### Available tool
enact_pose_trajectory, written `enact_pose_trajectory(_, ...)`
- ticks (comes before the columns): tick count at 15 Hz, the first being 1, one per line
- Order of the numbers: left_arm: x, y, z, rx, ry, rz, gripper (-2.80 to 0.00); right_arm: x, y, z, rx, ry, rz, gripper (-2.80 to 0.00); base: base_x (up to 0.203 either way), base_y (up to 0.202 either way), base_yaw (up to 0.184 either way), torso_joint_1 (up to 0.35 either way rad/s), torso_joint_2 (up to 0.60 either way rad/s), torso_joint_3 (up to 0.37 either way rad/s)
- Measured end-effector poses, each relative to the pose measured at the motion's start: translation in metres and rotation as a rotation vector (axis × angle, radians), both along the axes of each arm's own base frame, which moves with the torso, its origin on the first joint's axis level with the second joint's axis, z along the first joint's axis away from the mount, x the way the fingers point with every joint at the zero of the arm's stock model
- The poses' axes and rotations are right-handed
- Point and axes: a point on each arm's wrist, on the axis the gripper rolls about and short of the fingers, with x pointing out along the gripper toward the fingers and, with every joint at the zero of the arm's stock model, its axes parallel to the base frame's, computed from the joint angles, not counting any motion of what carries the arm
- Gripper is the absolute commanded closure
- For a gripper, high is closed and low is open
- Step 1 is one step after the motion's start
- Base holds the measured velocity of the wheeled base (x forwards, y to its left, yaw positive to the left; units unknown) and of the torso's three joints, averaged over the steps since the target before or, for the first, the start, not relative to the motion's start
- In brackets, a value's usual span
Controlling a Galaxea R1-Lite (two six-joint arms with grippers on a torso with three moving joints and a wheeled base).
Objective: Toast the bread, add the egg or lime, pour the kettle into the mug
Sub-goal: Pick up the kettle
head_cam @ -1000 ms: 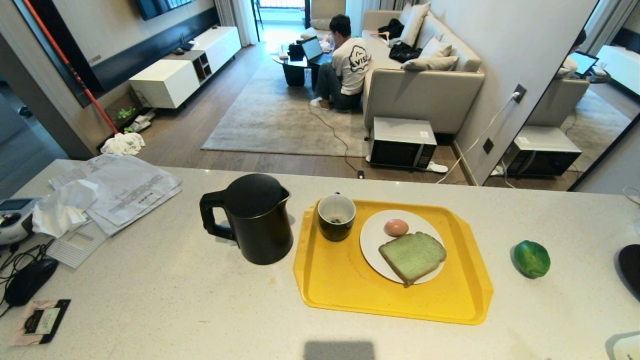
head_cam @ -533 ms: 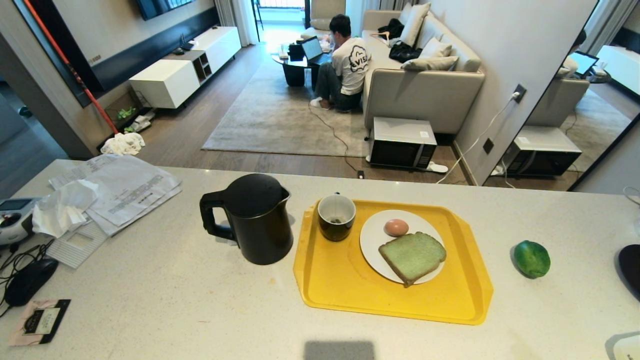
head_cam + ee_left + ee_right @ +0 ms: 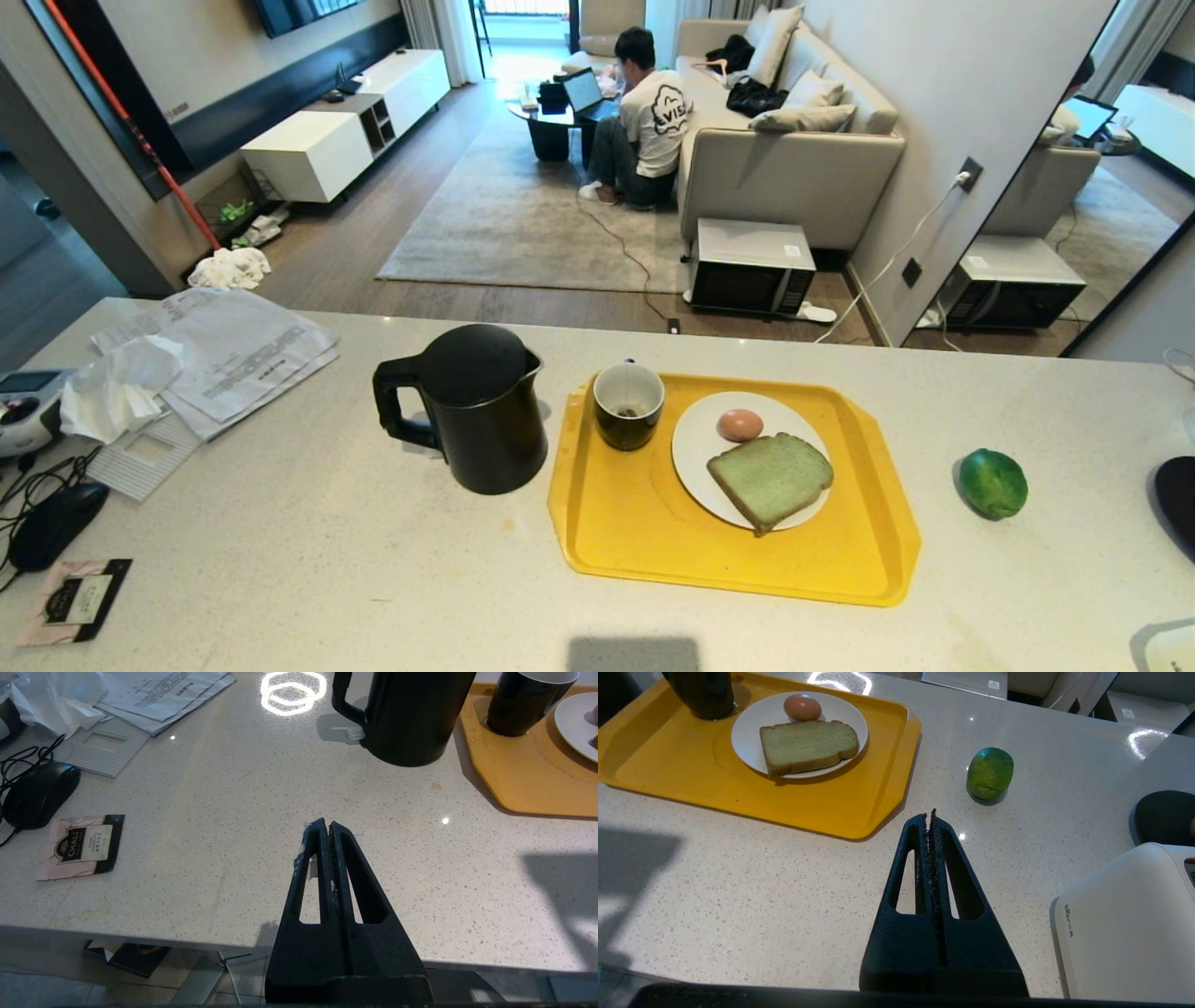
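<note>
Nothing on the worktop (image 3: 280,579) has shifted: bread (image 3: 770,479) and egg (image 3: 739,425) sit plated, the lime (image 3: 992,483) apart, and both the left hand (image 3: 325,828) and right hand (image 3: 929,817), pinched closed and empty, hang back, suggesting the task is finished.

The left matte black plastic claw (image 3: 327,828) has two tapering, wedge-shaped fingers with long triangular cut-outs and whitish scuffs along the tips. The right matte black claw (image 3: 930,817) matches, its inner edges rough and serrated.
</note>
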Motion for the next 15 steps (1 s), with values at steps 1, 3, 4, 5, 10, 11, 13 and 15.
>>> enact_pose_trajectory(1,0.0,0.0,0.0001,0.0,-0.001,0.0,0.0,-0.0004,0.0,-0.0001,0.001,-0.006,0.0,0.0,0.0,0.0,0.0,0.0,0.0,0.0)
enact_pose_trajectory(3,0.0,0.0,0.0001,0.0,-0.001,-0.001,0.0,-0.0009,0.0,-0.0003,0.001,-0.011,-0.001,0.0,0.0,0.0,0.0,0.0,0.0,0.0)
enact_pose_trajectory(4,0.0,0.0,0.0,0.0,0.0,-0.001,0.0,-0.0009,0.0,-0.0002,0.001,-0.012,0.0,0.0,0.0,0.0,0.0,0.0,0.0,0.0)
enact_pose_trajectory(5,0.0,0.0,0.0001,0.0,-0.001,0.0,0.0,-0.001,0.0,-0.0003,0.001,-0.013,0.0,0.0,0.0,0.0,0.0,0.0,0.0,0.0)
enact_pose_trajectory(10,0.0,0.0,0.0001,0.0,-0.001,0.0,0.0,-0.001,-0.0003,-0.0003,0.002,-0.014,-0.013,0.0,0.0,0.0,0.0,0.0,0.0,0.0)
enact_pose_trajectory(11,0.0,0.0,0.0001,0.0,-0.001,0.0,0.0,-0.001,-0.0003,-0.0003,0.003,-0.014,-0.014,0.0,0.0,0.0,0.0,0.0,0.0,0.0)
enact_pose_trajectory(13,0.0,0.0,0.0,0.0,0.0,0.0,0.0,-0.001,-0.0003,-0.0004,0.002,-0.013,-0.014,0.0,0.0,0.0,0.0,-0.064,0.15,0.066)
enact_pose_trajectory(15,0.0,0.0,0.0001,0.004,-0.001,0.0,0.0,-0.001,-0.0003,-0.0004,0.003,-0.013,-0.014,0.0,0.0,0.0,0.0,-0.055,0.13,0.058)
